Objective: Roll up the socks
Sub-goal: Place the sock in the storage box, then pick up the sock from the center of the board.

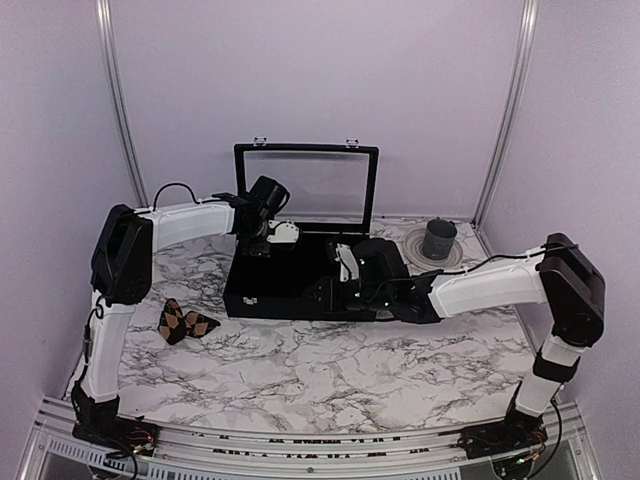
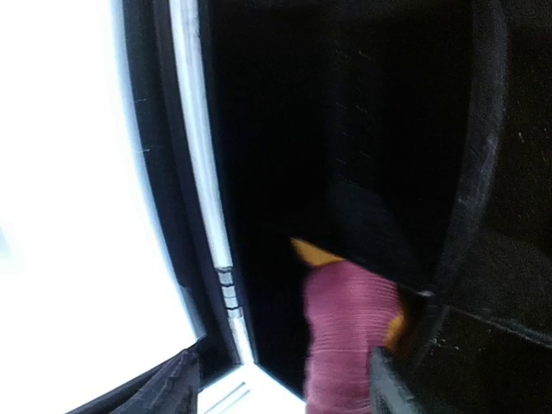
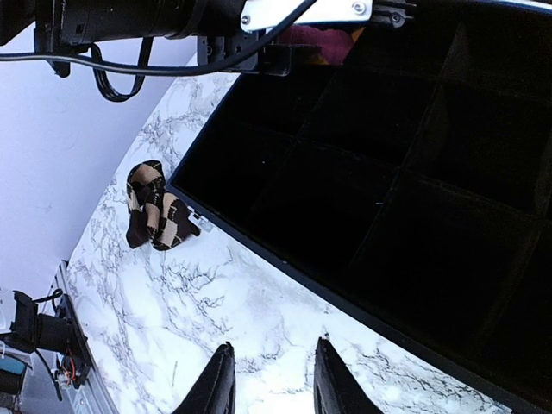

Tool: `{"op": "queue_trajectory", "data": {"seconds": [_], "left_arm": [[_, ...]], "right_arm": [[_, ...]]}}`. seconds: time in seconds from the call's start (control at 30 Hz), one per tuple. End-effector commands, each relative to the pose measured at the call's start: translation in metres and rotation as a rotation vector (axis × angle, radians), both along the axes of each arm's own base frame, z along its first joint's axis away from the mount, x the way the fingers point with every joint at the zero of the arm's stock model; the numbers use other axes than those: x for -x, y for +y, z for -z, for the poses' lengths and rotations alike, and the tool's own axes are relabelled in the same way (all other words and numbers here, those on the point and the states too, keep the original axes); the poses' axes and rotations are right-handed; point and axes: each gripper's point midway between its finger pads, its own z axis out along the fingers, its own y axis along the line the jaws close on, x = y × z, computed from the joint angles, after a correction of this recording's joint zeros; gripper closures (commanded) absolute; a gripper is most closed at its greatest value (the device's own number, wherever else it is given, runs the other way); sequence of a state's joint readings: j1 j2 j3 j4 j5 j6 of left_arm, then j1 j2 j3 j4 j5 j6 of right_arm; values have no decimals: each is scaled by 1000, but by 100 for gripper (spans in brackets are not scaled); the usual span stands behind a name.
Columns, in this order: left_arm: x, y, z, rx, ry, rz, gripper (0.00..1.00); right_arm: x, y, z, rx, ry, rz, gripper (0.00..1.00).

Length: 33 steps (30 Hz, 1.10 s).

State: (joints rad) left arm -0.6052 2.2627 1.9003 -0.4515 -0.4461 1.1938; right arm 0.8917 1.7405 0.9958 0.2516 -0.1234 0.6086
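Left wrist camera gives me a blurred look at the magenta sock [image 2: 349,341], which hangs over the dark inside of the black box [image 2: 285,129] near the hinge of its raised lid [image 1: 305,185]. The left gripper [image 2: 278,371] has its fingers [image 2: 168,388] spread wide, and the sock lies against one of them. From above I see the argyle sock [image 1: 183,321] crumpled on the marble table [image 1: 330,370], just off the box's left side. The right gripper [image 3: 273,345] hovers by the box's front edge with its fingers apart and nothing between them. A dark cup [image 1: 438,238] sits on a plate [image 1: 415,250] off the box's right rear corner.
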Motion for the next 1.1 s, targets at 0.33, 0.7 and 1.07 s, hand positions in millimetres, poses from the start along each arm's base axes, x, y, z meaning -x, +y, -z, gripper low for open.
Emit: {"op": "queue_trajectory", "data": {"seconds": [0.33, 0.7, 1.07], "left_arm": [[-5, -10, -65, 183, -90, -17, 19], [49, 54, -89, 473, 88, -262, 16], [168, 166, -90, 796, 326, -375, 8]], "right_arm": [[2, -15, -22, -56, -20, 32, 69], [14, -50, -25, 35, -64, 74, 53], [16, -115, -33, 120, -92, 208, 0]]}}
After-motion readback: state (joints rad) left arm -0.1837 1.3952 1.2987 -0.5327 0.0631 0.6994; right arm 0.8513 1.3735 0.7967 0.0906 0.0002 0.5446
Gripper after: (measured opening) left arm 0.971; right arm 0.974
